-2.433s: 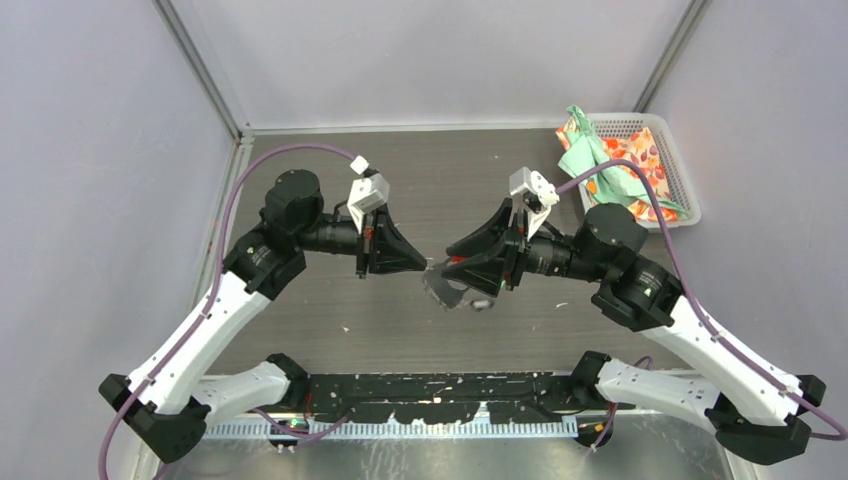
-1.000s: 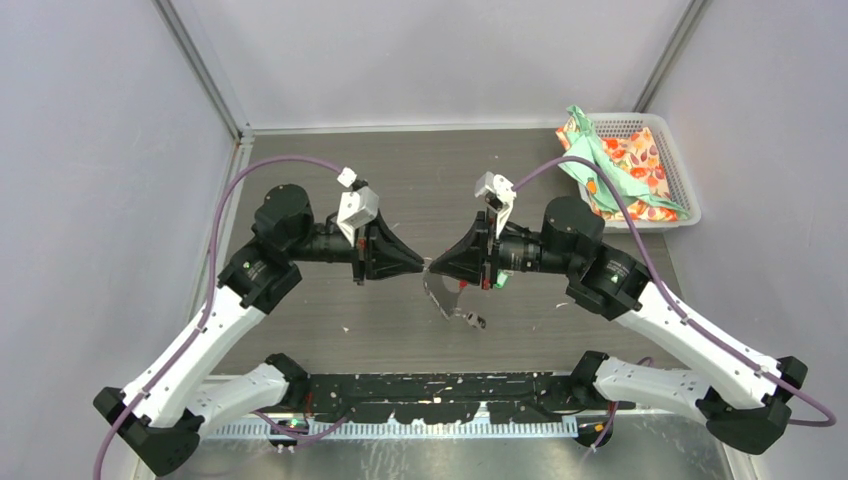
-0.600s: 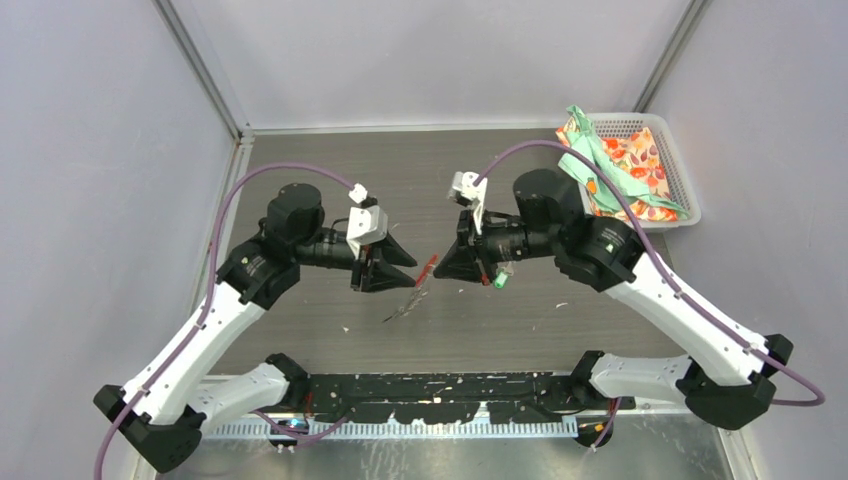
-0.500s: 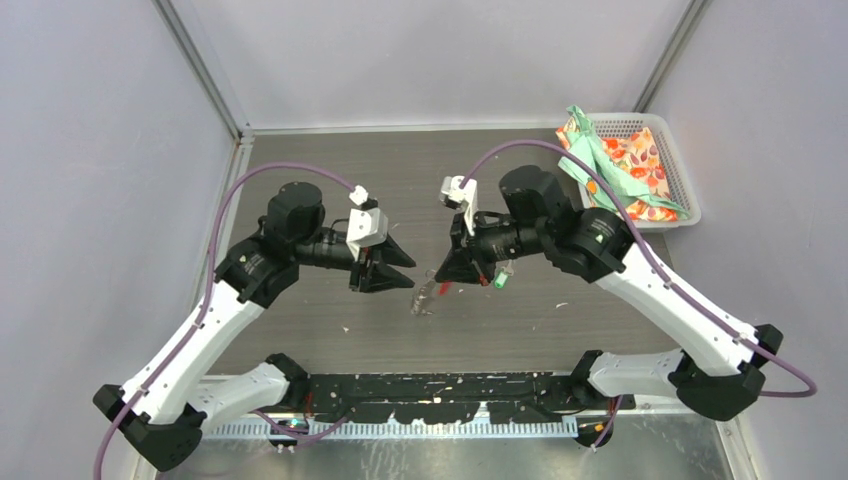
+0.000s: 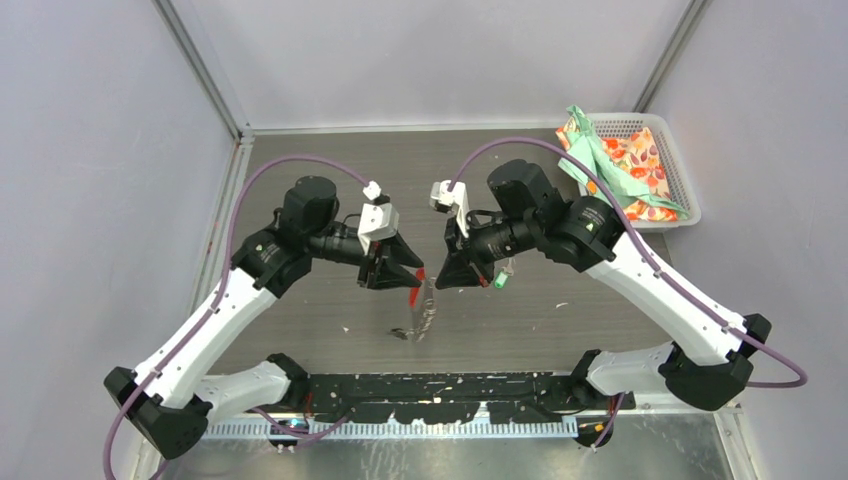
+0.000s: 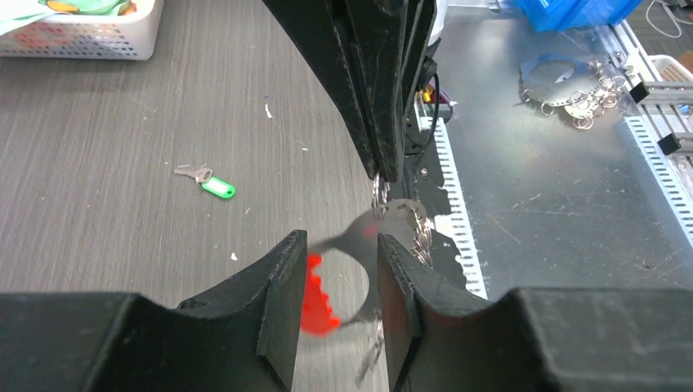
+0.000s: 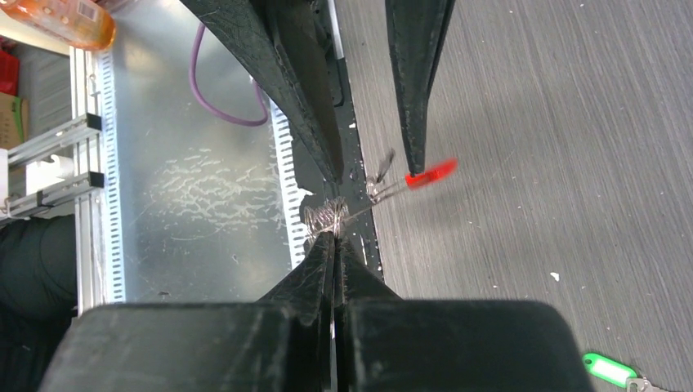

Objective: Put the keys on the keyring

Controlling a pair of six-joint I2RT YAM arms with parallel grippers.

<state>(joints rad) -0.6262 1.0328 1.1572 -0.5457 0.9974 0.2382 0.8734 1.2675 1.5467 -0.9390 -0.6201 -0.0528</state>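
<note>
My right gripper (image 7: 333,237) is shut on the grey metal coil of the keyring (image 7: 328,216), held above the table. Its red tab (image 7: 431,173) sticks out sideways, and the chain (image 5: 427,315) dangles below with a small dark piece (image 5: 400,332) at its low end. The left gripper (image 6: 337,245) stands open, tip to tip with the right gripper. The blurred red tab (image 6: 319,294) hangs between its fingers, close to the left one. A dark blurred shape (image 6: 353,239) swings there too. One key with a green tag (image 6: 214,187) lies on the table under the right arm.
A white basket (image 5: 683,190) with patterned cloths stands at the back right corner. Behind the arm bases runs a metal shelf (image 6: 556,188) bearing a pile of spare rings (image 6: 572,94). Small white specks dot the wooden table (image 5: 320,310).
The left gripper opened and let go, drew back, then came in again around the red tab. The right arm lowered and tilted its gripper and the keyring still swings from it.
</note>
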